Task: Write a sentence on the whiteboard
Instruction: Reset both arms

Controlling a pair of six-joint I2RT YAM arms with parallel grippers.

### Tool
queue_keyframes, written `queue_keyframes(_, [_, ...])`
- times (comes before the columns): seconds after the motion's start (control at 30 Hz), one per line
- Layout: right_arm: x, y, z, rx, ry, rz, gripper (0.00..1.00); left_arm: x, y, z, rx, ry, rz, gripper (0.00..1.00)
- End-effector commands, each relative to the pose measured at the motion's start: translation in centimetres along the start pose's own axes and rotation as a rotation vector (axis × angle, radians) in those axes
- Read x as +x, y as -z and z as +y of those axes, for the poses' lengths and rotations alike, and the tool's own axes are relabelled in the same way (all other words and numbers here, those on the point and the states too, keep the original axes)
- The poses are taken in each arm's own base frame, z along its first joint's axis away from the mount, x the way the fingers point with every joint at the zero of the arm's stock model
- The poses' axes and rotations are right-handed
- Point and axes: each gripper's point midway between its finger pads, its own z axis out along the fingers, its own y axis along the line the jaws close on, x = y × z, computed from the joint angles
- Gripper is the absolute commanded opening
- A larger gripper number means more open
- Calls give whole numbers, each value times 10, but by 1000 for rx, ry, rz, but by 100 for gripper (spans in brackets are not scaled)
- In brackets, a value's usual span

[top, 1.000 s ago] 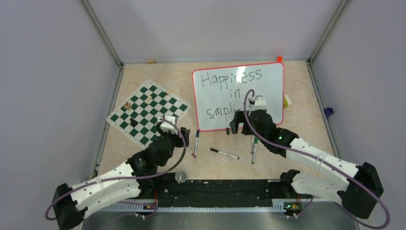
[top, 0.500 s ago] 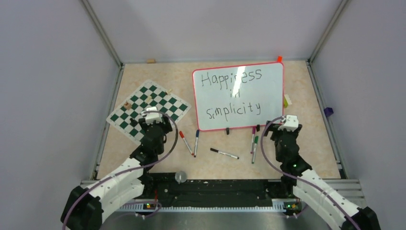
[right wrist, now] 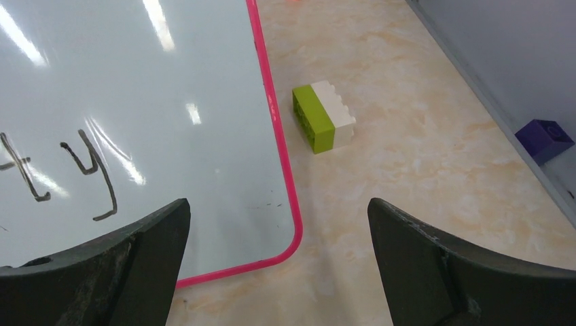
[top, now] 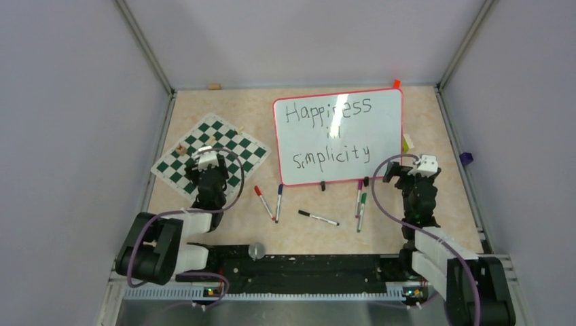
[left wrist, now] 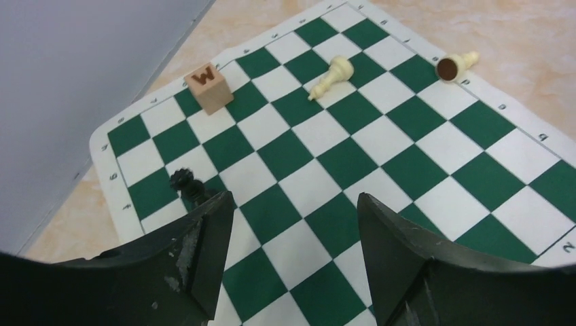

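The whiteboard (top: 337,136), white with a thin red frame, lies at the back middle of the table and reads "Happiness in simplicity" in black. Its near right corner also shows in the right wrist view (right wrist: 204,170). Several markers lie in front of it: a black one (top: 318,217), a red one (top: 264,202), a blue one (top: 278,202) and a green one (top: 361,211). My right gripper (top: 407,171) is open and empty beside the board's near right corner. My left gripper (top: 207,166) is open and empty over the chess mat (top: 209,159).
A green-and-white brick (right wrist: 322,117) lies right of the board. A purple block (right wrist: 549,138) sits by the right wall. On the mat are a wooden "W" cube (left wrist: 208,87), two pale chess pieces (left wrist: 331,75) and a black piece (left wrist: 187,183). Walls close in both sides.
The right arm has drawn back from over the board to its near right corner, uncovering "simplicity". The left arm has moved left over the chess mat. Both arms are folded near their bases.
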Motion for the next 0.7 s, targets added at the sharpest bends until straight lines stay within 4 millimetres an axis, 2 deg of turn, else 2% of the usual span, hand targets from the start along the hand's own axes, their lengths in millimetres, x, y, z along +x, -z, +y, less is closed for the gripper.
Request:
queue_keyframes(0.0, [-20,-10,-2,19,-30,-111,99,-50,-15,-13,55,8,-159,72])
queue_keyframes(0.1, [-16,-16,-4,33,-28,-110,99,-38,-24,-17,131,-9,-163,69])
queue_keyframes(0.17, [-18,-20,-5,40,-29,-113,99,-40,-30,-7,101,39,-196,70])
queue_keyframes(0.2, [-17,-22,-4,41,-26,-106,99,-31,-33,-5,104,62,-155,70])
queue_keyframes(0.3, [-18,-28,-1,23,-16,-122,99,-28,-44,-13,147,46,-120,69])
queue_keyframes(0.43, [-4,-36,0,21,-2,-128,98,-26,-47,-14,171,49,-95,69])
queue_keyframes(0.47, [-2,-39,2,16,11,-127,98,-27,-47,-14,170,51,-100,91])
queue_keyframes(0.5, [4,-43,6,2,29,-86,98,-27,-47,-14,169,54,-95,98])
queue_keyframes(0.6, [10,-57,9,4,43,-27,98,-26,-48,-14,169,55,-89,99])
queue_keyframes(0.67, [14,-58,9,3,45,-1,99,-26,-48,-14,171,56,-86,99])
